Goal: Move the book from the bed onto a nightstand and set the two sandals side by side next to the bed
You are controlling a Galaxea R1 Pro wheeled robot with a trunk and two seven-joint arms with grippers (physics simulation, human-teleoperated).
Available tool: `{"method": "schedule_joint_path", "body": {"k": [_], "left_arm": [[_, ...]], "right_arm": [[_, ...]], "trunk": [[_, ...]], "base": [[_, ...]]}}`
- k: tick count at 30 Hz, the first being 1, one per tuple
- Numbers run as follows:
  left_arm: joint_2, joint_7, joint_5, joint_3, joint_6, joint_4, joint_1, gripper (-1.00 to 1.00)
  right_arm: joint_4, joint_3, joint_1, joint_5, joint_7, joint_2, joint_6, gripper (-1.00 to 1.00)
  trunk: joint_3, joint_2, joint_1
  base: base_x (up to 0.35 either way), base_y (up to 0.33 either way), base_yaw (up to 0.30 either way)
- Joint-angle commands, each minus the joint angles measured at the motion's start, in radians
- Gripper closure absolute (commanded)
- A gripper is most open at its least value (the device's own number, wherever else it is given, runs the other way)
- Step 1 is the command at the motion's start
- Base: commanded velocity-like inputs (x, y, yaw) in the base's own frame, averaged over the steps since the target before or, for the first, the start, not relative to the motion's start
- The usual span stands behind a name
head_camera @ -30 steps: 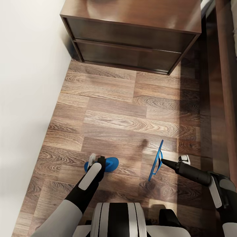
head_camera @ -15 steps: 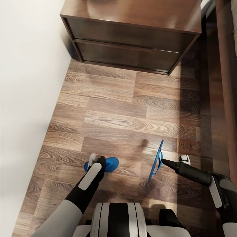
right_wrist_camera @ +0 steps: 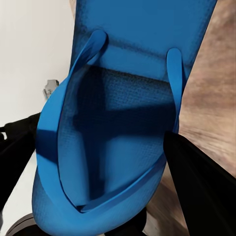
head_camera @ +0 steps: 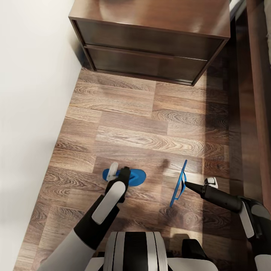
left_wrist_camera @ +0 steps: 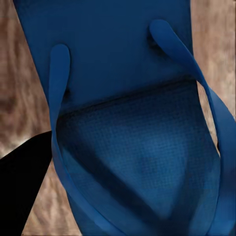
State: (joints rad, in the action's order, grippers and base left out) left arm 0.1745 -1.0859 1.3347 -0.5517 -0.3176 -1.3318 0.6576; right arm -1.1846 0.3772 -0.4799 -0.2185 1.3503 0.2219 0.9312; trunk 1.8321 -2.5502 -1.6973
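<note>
Head view: my left gripper (head_camera: pixel 117 174) holds one sandal (head_camera: pixel 136 176) flat above the plank floor (head_camera: pixel 128 124); how far its jaws stand apart I cannot tell. My right gripper (head_camera: pixel 185 184) pinches the other sandal (head_camera: pixel 180 180) by a strap, the sandal held on edge. Nightstand (head_camera: pixel 150 37) ahead, bed frame (head_camera: pixel 259 94) on my right.

Left wrist view: blue sole (left_wrist_camera: pixel 128 147) close, straps arching over it.

Right wrist view: sandal's strap (right_wrist_camera: pixel 173 93) against my dark finger (right_wrist_camera: pixel 196 182).

Two sandals held apart above the floor, before the nightstand

The dark brown two-drawer wooden nightstand (head_camera: pixel 150 41) stands at the far end against the white wall (head_camera: pixel 30 113), the dark wooden bed frame (head_camera: pixel 259 94) to its right. Above the wood-plank floor (head_camera: pixel 150 124), the flat blue flip-flop (head_camera: pixel 133 176) hangs left in the left claw (head_camera: pixel 118 174); the edge-up blue flip-flop (head_camera: pixel 180 184) hangs right, at the right claw (head_camera: pixel 188 185)
</note>
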Motion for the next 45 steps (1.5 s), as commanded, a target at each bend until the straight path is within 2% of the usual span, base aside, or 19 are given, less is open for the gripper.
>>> {"method": "schedule_joint_path", "body": {"k": [1, 8, 11, 12, 13, 14, 15, 16, 18, 20, 23, 26, 40, 45], "left_arm": [[0.000, -0.005, 0.003, -0.006, -0.004, -0.007, 0.000, 1.00], [0.000, -0.004, 0.001, -0.020, -0.001, -0.009, 0.000, 1.00], [0.000, -0.001, -0.011, -0.048, 0.038, -0.008, 0.000, 1.00], [0.000, 0.000, -0.047, -0.061, 0.080, -0.008, 0.000, 1.00], [0.000, 0.000, -0.066, -0.065, 0.096, -0.008, 0.000, 1.00], [0.000, 0.001, -0.109, -0.070, 0.127, -0.008, 0.000, 1.00], [0.000, 0.004, -0.181, -0.075, 0.173, -0.008, 0.000, 1.00], [0.000, 0.006, -0.223, -0.077, 0.201, -0.008, 0.000, 1.00], [0.000, 0.008, -0.274, -0.079, 0.248, -0.009, 0.000, 1.00], [0.000, 0.018, -0.296, -0.081, 0.285, -0.009, 0.000, 1.00], [0.000, 0.067, -0.309, -0.081, 0.337, -0.008, 0.000, 1.00], [0.000, 0.099, -0.315, -0.080, 0.369, -0.009, 0.000, 1.00], [0.000, 0.103, -0.316, -0.079, 0.380, -0.015, 0.001, 1.00], [0.000, 0.104, -0.315, -0.075, 0.445, -0.014, 0.000, 1.00]], "right_arm": [[0.000, 0.000, 0.000, -0.003, 0.001, 0.001, 0.007, 1.00], [0.000, 0.000, 0.000, -0.003, 0.001, 0.004, 0.006, 1.00], [0.000, -0.001, 0.000, -0.002, 0.001, 0.003, 0.006, 1.00], [0.000, -0.001, 0.000, -0.002, 0.001, 0.003, 0.006, 1.00], [0.000, -0.001, 0.000, -0.002, 0.001, 0.004, 0.007, 1.00], [0.000, -0.001, 0.000, -0.002, 0.002, 0.004, 0.007, 1.00], [0.000, -0.001, 0.000, -0.002, 0.001, 0.004, 0.007, 1.00], [0.000, 0.000, 0.000, -0.002, 0.001, 0.004, 0.007, 1.00], [0.000, 0.000, 0.000, -0.002, 0.001, 0.004, 0.007, 1.00], [0.000, 0.000, 0.000, -0.002, 0.001, 0.004, 0.007, 1.00], [0.000, 0.000, 0.000, -0.002, 0.001, 0.004, 0.007, 1.00], [-0.001, 0.000, 0.000, -0.002, 0.002, 0.004, 0.007, 1.00], [-0.001, 0.003, 0.000, -0.004, 0.004, 0.007, 0.007, 1.00], [-0.001, 0.003, 0.000, -0.004, 0.004, 0.007, 0.008, 1.00]], "trunk": [[0.000, 0.000, 0.000], [0.000, 0.000, 0.000], [0.000, 0.000, 0.000], [0.000, 0.000, 0.000], [0.000, 0.000, 0.000], [0.000, 0.000, 0.000], [0.000, 0.000, 0.000], [0.000, 0.000, 0.000], [0.000, 0.000, 0.000], [0.000, 0.000, 0.000], [0.000, 0.000, 0.000], [-0.011, 0.001, 0.001], [-0.065, 0.004, 0.008], [-0.085, 0.005, 0.010]], "base": [[0.000, 0.000, 0.000], [0.000, 0.000, 0.000], [0.000, 0.000, 0.000], [0.000, 0.000, 0.000], [0.000, 0.000, 0.000], [0.000, 0.000, 0.000], [0.000, 0.000, 0.000], [0.000, 0.000, 0.000], [0.000, 0.000, 0.000], [0.000, 0.000, 0.000], [0.000, 0.000, 0.000], [0.000, 0.000, 0.000], [0.000, 0.000, 0.000], [0.000, 0.000, 0.000]]}}
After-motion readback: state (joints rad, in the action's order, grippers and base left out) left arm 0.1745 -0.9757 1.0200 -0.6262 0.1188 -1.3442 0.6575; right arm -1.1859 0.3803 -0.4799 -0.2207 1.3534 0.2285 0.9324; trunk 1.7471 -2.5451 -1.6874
